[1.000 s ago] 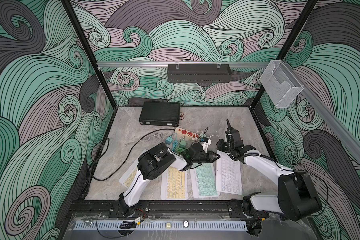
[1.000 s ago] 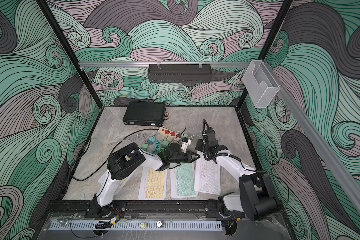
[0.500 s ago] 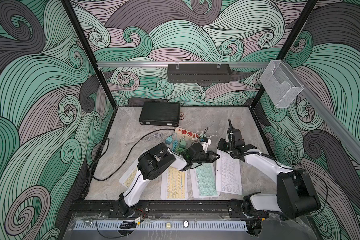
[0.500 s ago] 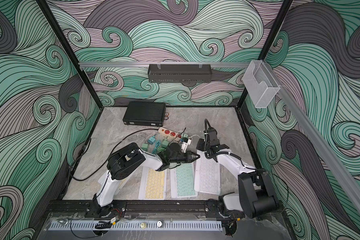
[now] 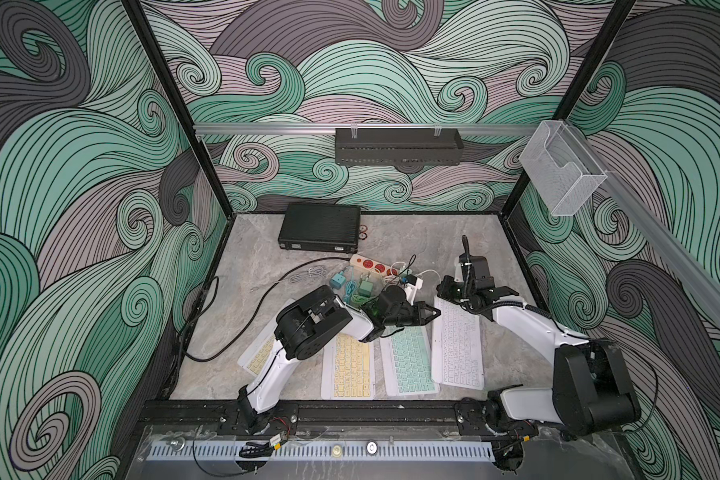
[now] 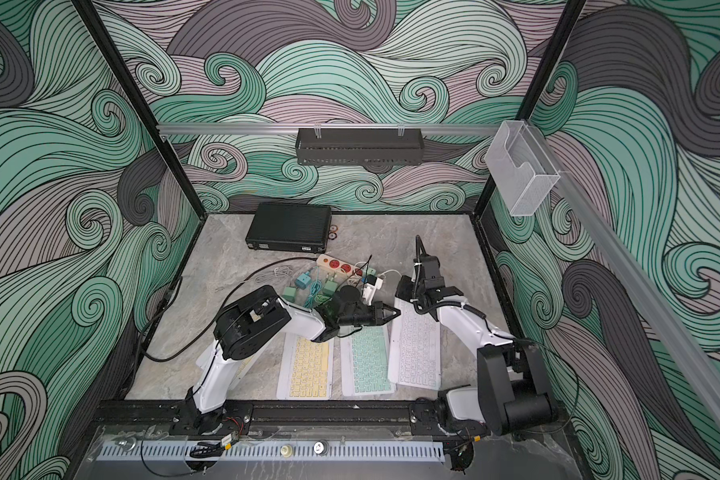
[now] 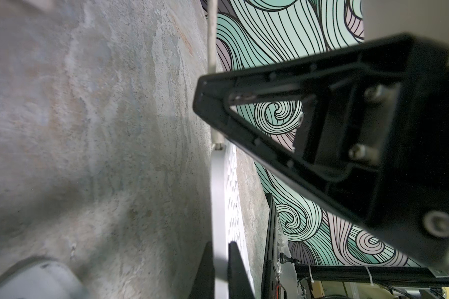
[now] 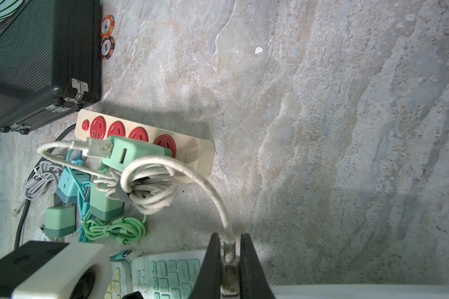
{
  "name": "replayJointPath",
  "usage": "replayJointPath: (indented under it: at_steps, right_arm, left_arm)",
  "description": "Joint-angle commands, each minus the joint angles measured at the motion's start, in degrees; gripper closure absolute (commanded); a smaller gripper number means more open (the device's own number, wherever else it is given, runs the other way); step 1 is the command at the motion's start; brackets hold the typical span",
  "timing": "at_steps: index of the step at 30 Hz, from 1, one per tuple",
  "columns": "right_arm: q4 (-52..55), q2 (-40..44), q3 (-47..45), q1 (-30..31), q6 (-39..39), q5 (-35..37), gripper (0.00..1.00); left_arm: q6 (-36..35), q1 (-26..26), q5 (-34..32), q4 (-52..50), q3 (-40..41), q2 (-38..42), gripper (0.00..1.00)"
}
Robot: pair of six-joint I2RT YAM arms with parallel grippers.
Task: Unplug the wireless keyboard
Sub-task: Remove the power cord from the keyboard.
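You are looking into a booth whose walls (image 5: 391, 62) carry swirling waves in teal, mauve and dark grey, joined at the corners by black posts (image 5: 175, 108). The floor is a grey, marble-veined slab (image 5: 454, 241), evenly lit with soft shadows. On the back wall an aluminium rail (image 5: 267, 128) carries a black perforated tray (image 5: 398, 146). A clear plastic holder (image 5: 558, 170) hangs on the side rail (image 5: 661, 245). A white slotted strip (image 5: 433, 451) runs along the front edge.

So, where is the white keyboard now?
In a top view the white keyboard lies at the right end of the keyboard row, beside the mint keyboard; the right gripper is shut on the white cable at its far edge.
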State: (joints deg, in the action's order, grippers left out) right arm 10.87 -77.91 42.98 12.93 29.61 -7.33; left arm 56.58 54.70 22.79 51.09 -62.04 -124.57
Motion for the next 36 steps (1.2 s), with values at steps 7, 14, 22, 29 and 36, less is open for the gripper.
replayJointPath:
  at_steps: [7,14,22,29,36]
  right_arm:
    - [1.43,-0.05,4.28,4.69,-3.46,9.87,1.00]
    - [-3.51,-0.04,2.54,3.54,-1.93,7.13,1.00]
    - [-7.23,-0.32,1.41,0.15,1.29,-4.54,1.00]
    - [-4.05,-1.10,2.28,0.23,0.64,-1.44,1.00]
    - [-3.50,0.87,-0.06,0.11,2.14,5.93,1.00]
  left_arm:
    - [-4.39,1.03,0.24,-1.61,-0.63,-0.32,1.00]
    - [-4.39,1.29,0.38,-1.63,-0.78,-0.23,1.00]
    - [-4.63,1.55,0.07,-1.85,-0.71,-0.30,1.00]
    - [-4.66,1.49,-0.26,-1.99,-0.54,-0.15,1.00]
    - [-0.78,1.77,-9.66,-3.23,0.52,1.09,1.00]
